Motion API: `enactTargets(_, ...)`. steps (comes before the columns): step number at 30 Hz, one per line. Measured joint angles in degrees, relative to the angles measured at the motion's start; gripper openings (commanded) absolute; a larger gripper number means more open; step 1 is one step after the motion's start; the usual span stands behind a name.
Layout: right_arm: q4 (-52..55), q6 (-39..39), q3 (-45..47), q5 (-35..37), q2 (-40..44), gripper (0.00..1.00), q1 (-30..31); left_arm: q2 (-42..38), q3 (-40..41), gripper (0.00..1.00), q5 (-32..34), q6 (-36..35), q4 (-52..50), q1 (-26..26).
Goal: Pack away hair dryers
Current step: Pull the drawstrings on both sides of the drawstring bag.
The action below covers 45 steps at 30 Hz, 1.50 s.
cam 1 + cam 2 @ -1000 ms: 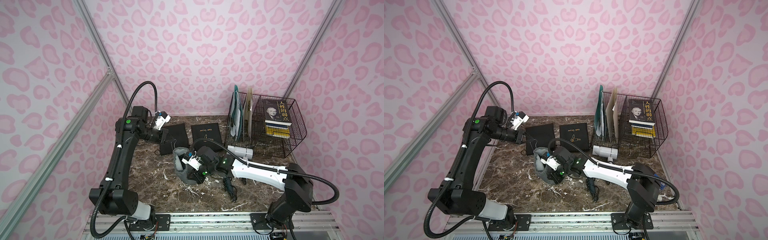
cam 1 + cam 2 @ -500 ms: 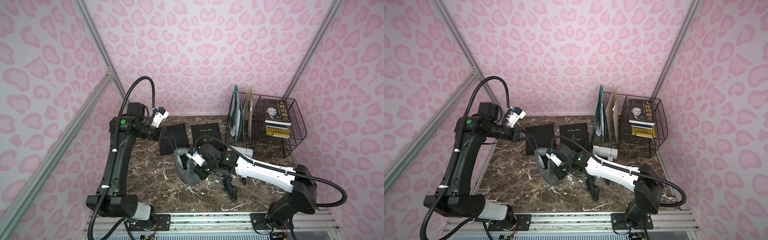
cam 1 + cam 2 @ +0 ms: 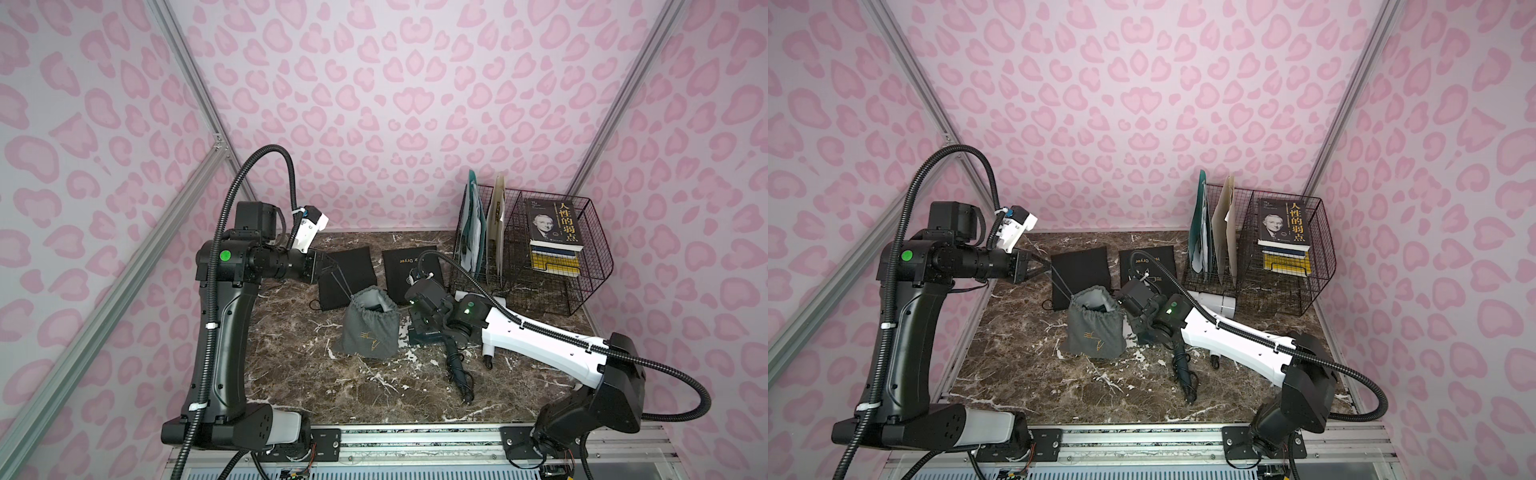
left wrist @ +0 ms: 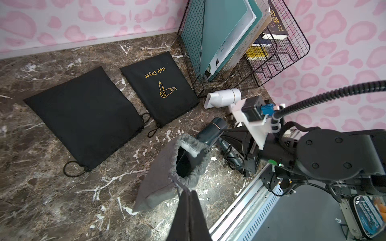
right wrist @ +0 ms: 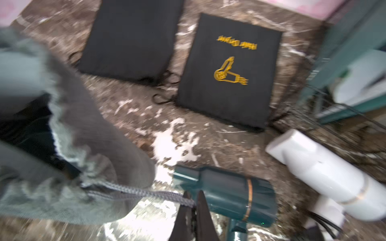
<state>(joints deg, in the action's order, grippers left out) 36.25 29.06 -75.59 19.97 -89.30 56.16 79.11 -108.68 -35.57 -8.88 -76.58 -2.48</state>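
Two pouches lie flat beyond both grippers, the plain black pouch (image 4: 83,116) beside the printed black pouch (image 4: 160,87). Between the grippers stands the grey pouch (image 3: 370,328), its mouth partly gathered, with something dark inside. The teal hair dryer (image 5: 229,200) lies just past the right gripper (image 5: 193,201), the white hair dryer (image 5: 323,173) farther out. The right gripper pinches the grey drawstring (image 5: 135,193) tight. The left gripper (image 4: 189,194) is clamped on the opposite cord (image 4: 177,185), which is taut.

Pink heart-spotted walls (image 3: 395,104) around a dark brown marble floor (image 3: 316,386).
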Motion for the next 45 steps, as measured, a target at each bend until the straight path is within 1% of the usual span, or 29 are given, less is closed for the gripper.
enactTargets(4, 0.20, 3.06, -0.07, 6.67, 2.08, 0.00, -0.61, -1.53, -0.94, 0.01, 1.95, -0.07, 0.00, 0.00)
enactTargets(7, 0.20, 3.85, -0.07, 11.63, 3.87, 0.00, -1.44, -2.43, -1.33, 0.01, 2.97, -0.24, 0.02, 0.00)
enactTargets(14, 0.15, 2.80, -0.46, 17.20, 8.17, 0.00, -6.47, -4.46, -1.33, 0.02, 4.44, -0.94, 0.00, 0.37)
enactTargets(19, 0.17, 0.63, -0.46, 19.19, 10.34, 0.00, -9.55, -6.03, -0.35, 0.02, 5.38, -1.73, 0.39, 2.10)
enactTargets(28, -0.33, -2.64, 1.81, 21.77, 15.80, 0.00, -14.21, -6.08, 2.75, 0.02, 5.38, -3.32, 0.44, 5.90)
enactTargets(36, -1.57, -5.35, 3.93, 23.02, 19.65, 0.00, -18.49, -6.43, 4.66, 0.02, 5.44, -4.70, 1.68, 7.19)
enactTargets(45, -2.47, -8.72, 7.23, 23.21, 23.52, 0.00, -24.68, -6.73, 5.20, 0.02, 5.86, -6.19, 1.92, 8.61)
